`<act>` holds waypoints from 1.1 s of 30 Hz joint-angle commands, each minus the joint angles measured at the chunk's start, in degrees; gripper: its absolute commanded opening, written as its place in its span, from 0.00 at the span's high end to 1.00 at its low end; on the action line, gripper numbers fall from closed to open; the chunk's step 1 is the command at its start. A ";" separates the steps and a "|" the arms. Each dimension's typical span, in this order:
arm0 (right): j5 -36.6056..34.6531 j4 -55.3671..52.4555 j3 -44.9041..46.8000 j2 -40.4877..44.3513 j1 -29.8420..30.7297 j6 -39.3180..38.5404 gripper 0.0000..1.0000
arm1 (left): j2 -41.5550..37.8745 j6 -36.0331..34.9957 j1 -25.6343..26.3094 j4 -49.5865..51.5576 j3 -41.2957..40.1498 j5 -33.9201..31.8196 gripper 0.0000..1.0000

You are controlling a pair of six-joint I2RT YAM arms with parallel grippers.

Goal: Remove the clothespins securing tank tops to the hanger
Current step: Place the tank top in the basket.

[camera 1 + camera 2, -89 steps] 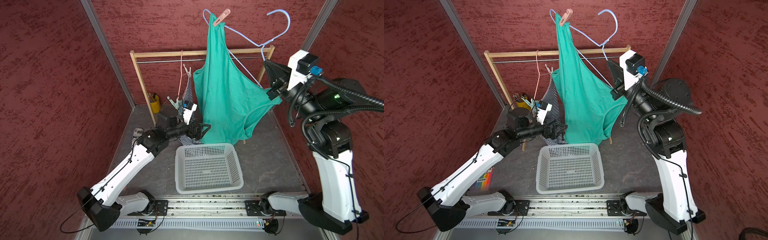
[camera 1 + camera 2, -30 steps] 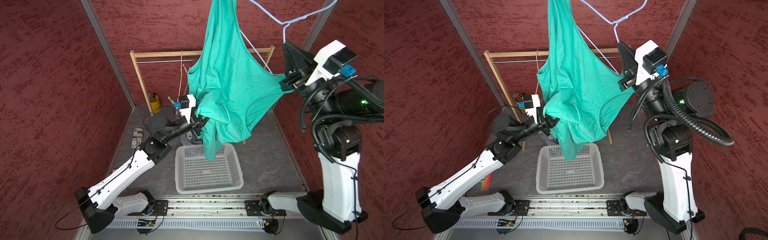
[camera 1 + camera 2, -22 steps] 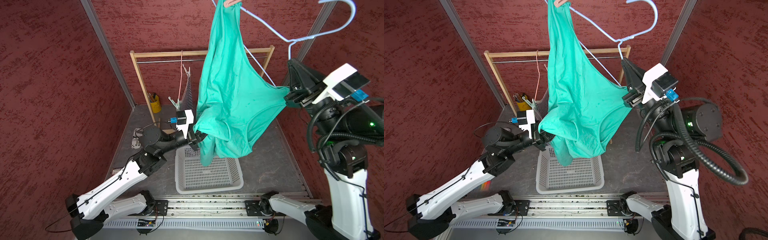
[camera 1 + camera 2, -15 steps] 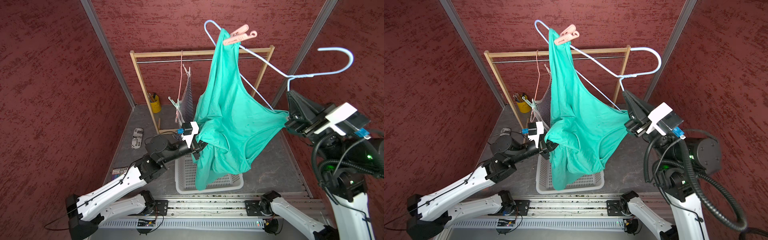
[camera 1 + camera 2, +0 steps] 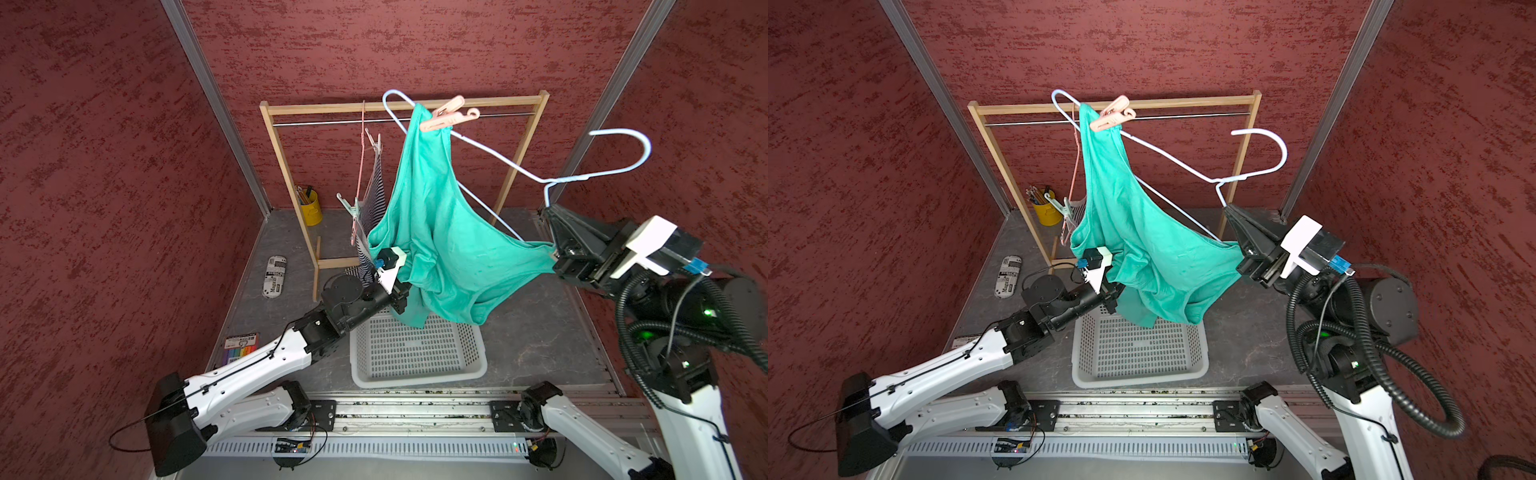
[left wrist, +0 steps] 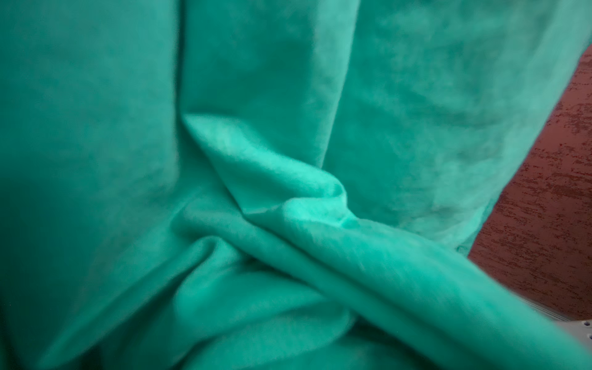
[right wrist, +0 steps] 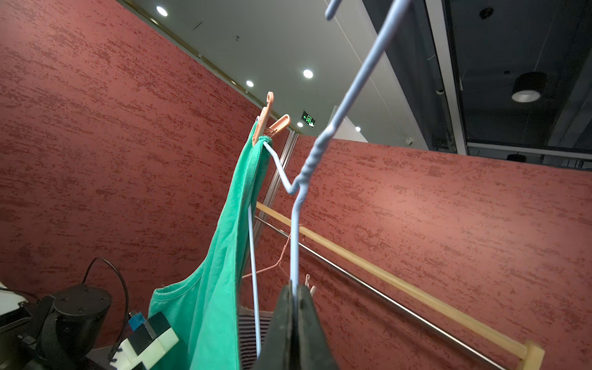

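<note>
We are seeing bright, even light falling from above in both top views, casting only soft shadows on the floor, while the wide lens is tilting the metal posts outward. The green cloth is filling the left wrist view, out of focus; ceiling lamps are glaring behind the sharp hanger.

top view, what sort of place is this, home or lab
Most likely a robot lab booth: a left arm and right arm on a metal rail, red partition walls around a wooden clothes rack, and an exit sign at the ceiling beyond in the right wrist view.
</note>
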State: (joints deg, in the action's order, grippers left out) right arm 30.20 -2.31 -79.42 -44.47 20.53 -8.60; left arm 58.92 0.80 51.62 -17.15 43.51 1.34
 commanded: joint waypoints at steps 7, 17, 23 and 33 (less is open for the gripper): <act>-3.23 -4.80 4.25 8.43 0.16 1.87 1.00 | -4.06 4.30 0.79 -12.21 -9.90 7.20 1.00; 5.72 -15.68 6.25 4.75 0.16 1.06 1.00 | -5.21 5.16 1.39 -5.70 -15.44 2.42 0.97; 8.21 -14.68 11.93 5.30 0.20 0.83 1.00 | -5.31 4.84 1.42 0.18 -16.78 -3.07 0.90; 8.96 -21.71 15.41 8.61 0.20 0.87 1.00 | -6.17 10.17 1.55 -1.08 -22.06 -8.39 0.39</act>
State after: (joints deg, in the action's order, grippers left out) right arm 37.34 -23.05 -62.81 -38.94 20.53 -8.10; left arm 53.87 9.69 52.95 -15.97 22.65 -6.39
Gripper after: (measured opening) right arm 0.077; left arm 0.597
